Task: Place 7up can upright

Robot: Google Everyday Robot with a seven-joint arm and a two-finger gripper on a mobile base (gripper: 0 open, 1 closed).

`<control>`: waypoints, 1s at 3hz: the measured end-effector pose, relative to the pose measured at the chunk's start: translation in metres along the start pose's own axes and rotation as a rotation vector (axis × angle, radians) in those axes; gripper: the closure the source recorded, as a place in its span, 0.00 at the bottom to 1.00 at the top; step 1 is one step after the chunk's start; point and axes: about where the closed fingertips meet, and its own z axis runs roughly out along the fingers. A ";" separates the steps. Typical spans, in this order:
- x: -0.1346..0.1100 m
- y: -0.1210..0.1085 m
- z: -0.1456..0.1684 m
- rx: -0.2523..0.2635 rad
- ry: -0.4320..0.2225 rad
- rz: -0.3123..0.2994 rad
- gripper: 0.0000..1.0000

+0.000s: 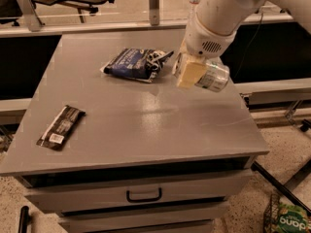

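- Camera view, left side: a dark bar wrapper (60,126) lies flat near the left front edge of the grey table (146,123); its pale label patch is too small to read
- Rear centre: a dark blue snack bag (135,64) lies crinkled on the top; its white print is not legible
- Broad bare surface runs from wrapper and bag to the front edge, above a drawer handle (144,195)
- Right of the bag: the white arm (218,13) descends from the upper right, wrist angled down and left, holding the gripper (198,74) over the right rear part of the table
- Beige fingers (188,74) are clamped on the 7up can (217,76), which lies tilted on its side, shiny end facing right, apparently clear of the surface and near the right edge; can print not legible
- Lower right, on the floor: a green package (287,221) with white lettering
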 end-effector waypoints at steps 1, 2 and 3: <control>-0.001 -0.016 0.045 0.001 -0.285 -0.009 1.00; 0.000 -0.021 0.071 0.010 -0.603 0.027 1.00; 0.002 -0.018 0.063 0.002 -0.716 0.061 1.00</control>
